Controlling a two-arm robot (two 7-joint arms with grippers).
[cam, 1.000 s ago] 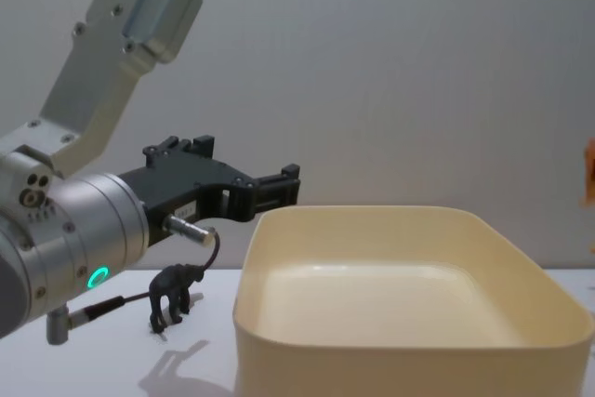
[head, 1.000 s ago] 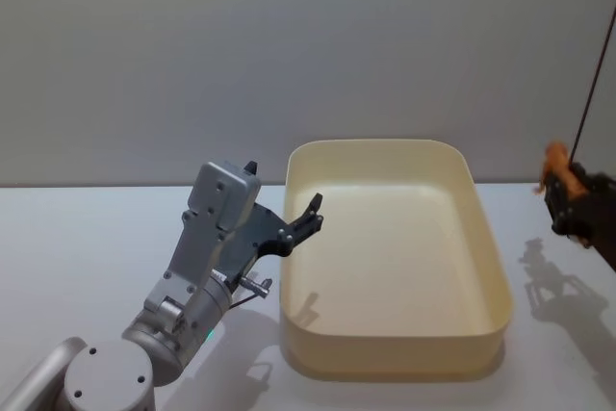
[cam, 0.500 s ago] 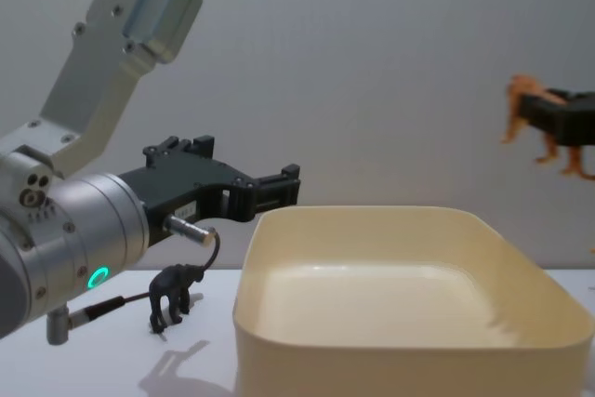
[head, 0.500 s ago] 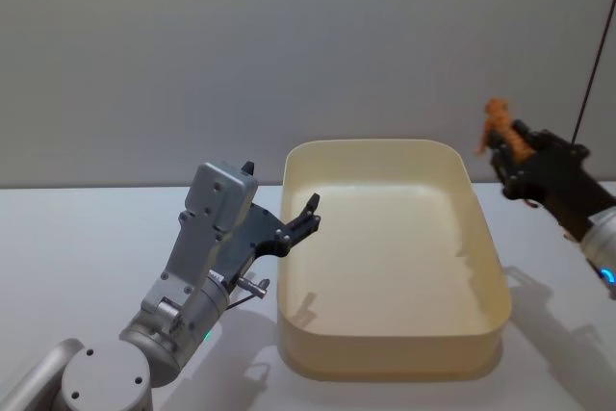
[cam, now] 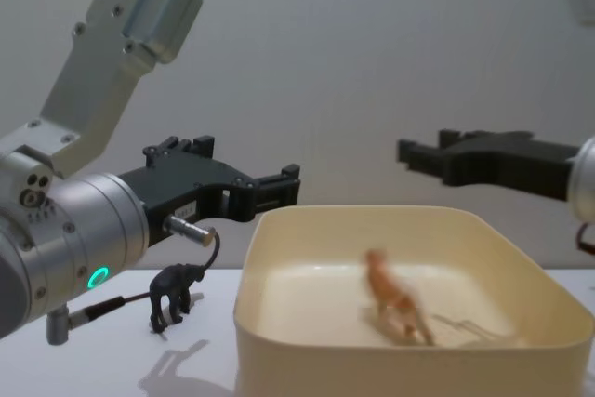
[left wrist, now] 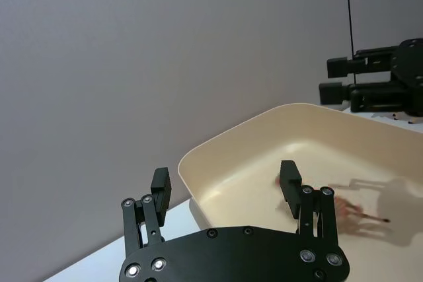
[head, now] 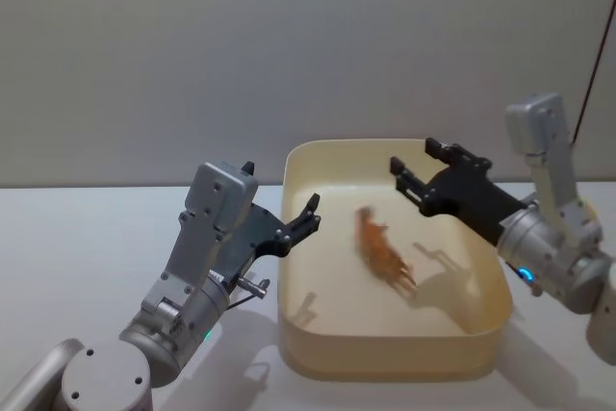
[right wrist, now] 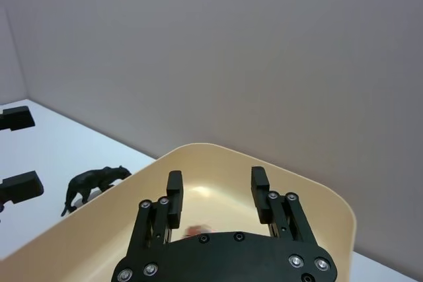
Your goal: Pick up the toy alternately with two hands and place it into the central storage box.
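**Orange toy in the box, black toy next**

The right gripper [head: 416,163] hangs over the far right part of the central storage box [head: 395,358], fingers spread and empty. Below it the orange toy [head: 383,257] shows blurred inside the box, near the floor, so it looks to be mid-drop or just landing. The left gripper [head: 308,217] hovers at the box's left rim, also spread and empty.

1 black toy [cam: 175,297] stands on the table [head: 77,238] near the box's left wall, beneath the left arm.

To finish well, the right gripper should rise straight up, clear of the rim. The left should then descend from above and close across the black toy's body, not its thin legs.
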